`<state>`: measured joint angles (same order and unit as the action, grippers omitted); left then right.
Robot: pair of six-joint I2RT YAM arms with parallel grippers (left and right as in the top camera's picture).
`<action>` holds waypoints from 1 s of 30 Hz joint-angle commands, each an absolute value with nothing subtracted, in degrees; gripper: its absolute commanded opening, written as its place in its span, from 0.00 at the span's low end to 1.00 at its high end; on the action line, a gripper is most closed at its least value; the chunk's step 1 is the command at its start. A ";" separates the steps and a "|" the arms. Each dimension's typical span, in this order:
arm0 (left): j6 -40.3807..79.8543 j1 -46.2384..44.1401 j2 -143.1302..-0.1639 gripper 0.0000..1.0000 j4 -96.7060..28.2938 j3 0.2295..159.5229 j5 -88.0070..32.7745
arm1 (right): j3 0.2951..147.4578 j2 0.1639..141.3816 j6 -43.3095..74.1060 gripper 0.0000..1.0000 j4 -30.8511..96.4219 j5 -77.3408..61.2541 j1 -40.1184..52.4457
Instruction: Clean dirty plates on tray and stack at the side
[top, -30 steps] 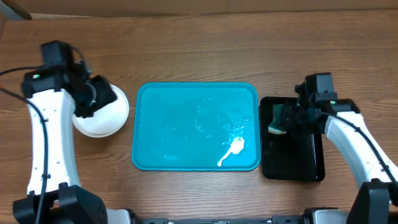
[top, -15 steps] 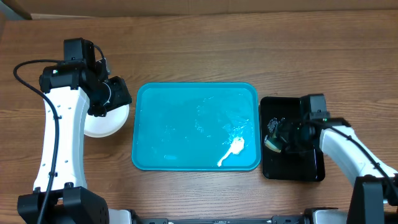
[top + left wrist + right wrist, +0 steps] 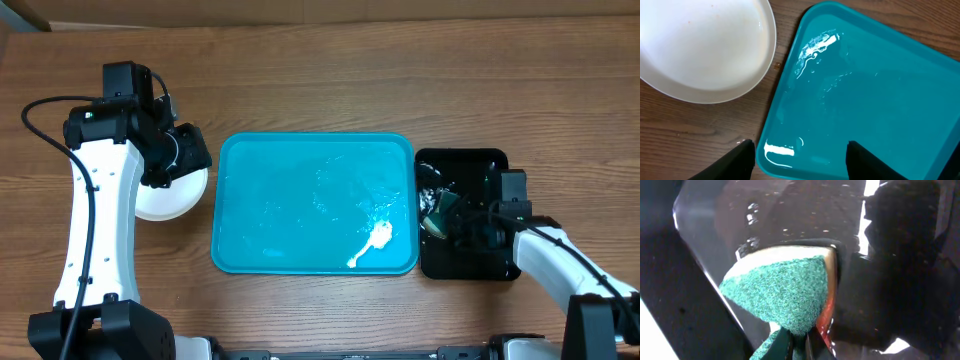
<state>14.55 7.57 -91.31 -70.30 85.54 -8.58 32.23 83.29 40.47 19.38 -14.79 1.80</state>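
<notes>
No lettering, label, brand, number or sign can be read anywhere in these views: none on the blue tray (image 3: 300, 160), the plates (image 3: 170, 203), the black tray (image 3: 465, 165) or the wooden tabletop (image 3: 320, 80).
</notes>
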 commanded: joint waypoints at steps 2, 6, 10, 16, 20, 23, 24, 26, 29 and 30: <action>13.02 7.46 -91.13 0.60 -70.39 86.26 -8.36 | 37.26 84.73 28.64 0.04 24.10 -19.57 2.11; 12.80 7.46 -91.13 0.60 -70.48 86.26 -8.34 | 43.16 83.33 27.59 0.04 26.65 -19.42 2.11; 12.34 7.46 -91.13 0.60 -70.54 86.26 -8.34 | 45.10 82.65 28.75 0.04 25.02 -19.42 2.11; 12.21 7.46 -91.13 0.60 -70.46 86.26 -8.36 | 43.16 84.60 34.48 0.04 23.79 -19.40 2.17; 12.16 7.46 -91.13 0.60 -70.50 86.26 -8.34 | 38.79 86.61 34.54 0.04 18.37 -19.38 2.15; 11.99 7.46 -91.13 0.60 -70.50 86.26 -8.36 | 35.46 87.68 34.57 0.04 15.35 -18.63 1.89; 11.99 7.46 -91.13 0.60 -70.50 86.26 -8.36 | 34.44 88.03 34.59 0.04 14.94 -17.78 1.76; 11.97 7.46 -91.13 0.60 -70.50 86.26 -8.36 | 33.06 88.62 34.54 0.04 15.11 -15.16 1.63; 11.97 7.46 -91.13 0.60 -70.50 86.26 -8.36 | 31.64 89.38 34.50 0.08 15.77 -11.88 1.63; 11.99 7.46 -91.13 0.60 -70.50 86.26 -8.36 | 31.40 89.45 34.50 0.08 15.99 -11.07 1.63</action>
<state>13.28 7.57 -91.29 -70.35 85.54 -8.56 34.15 87.70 34.35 14.48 -17.39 1.87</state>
